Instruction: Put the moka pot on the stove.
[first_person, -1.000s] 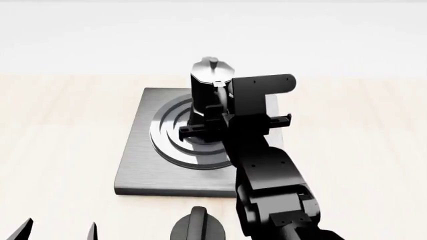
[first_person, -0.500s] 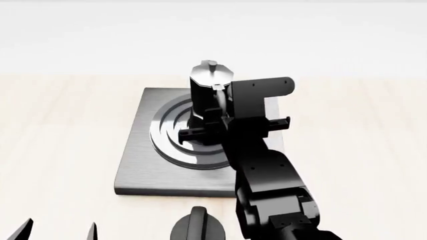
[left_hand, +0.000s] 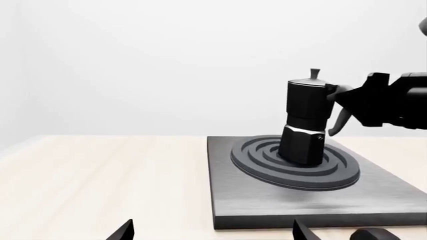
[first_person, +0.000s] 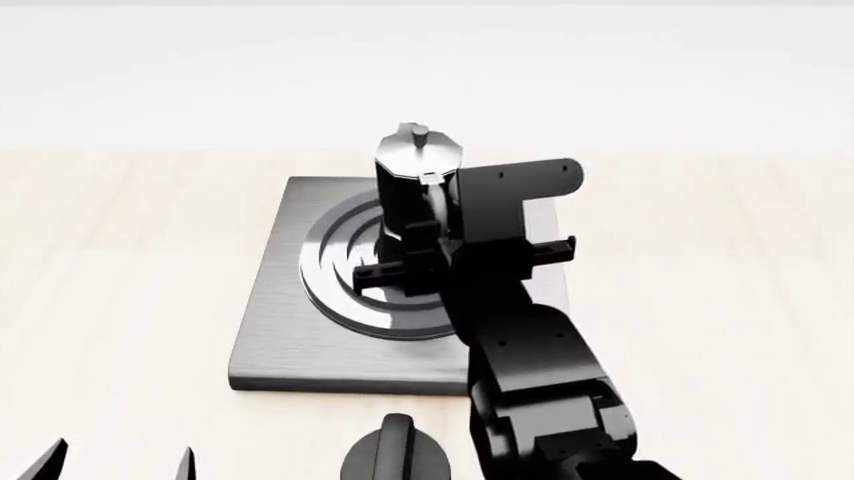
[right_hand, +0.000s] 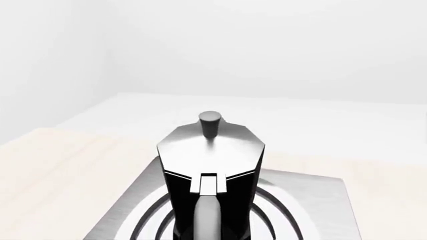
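The black faceted moka pot (first_person: 414, 180) with its silvery lid stands on the ring burner of the stove (first_person: 280, 330), leaning a little. In the left wrist view the moka pot (left_hand: 305, 120) has its base on the burner rings of the stove (left_hand: 267, 205); whether it rests fully there is unclear. My right gripper (first_person: 427, 228) is shut on the pot's curved handle, and that right gripper (left_hand: 341, 95) reaches in from the side. The right wrist view looks down on the lid (right_hand: 210, 145) and handle. My left gripper (left_hand: 213, 235) is open and holds nothing, low in front of the stove.
A short round black knob (first_person: 394, 452) sits on the light wooden table in front of the stove's near edge, beside my right forearm. The same knob (left_hand: 373, 234) shows in the left wrist view. My left gripper (first_person: 118, 462) hovers at the near left.
My right gripper has shifted slightly to the left with the moka pot, bringing it nearer the middle of the burner rings. The left gripper has not moved.
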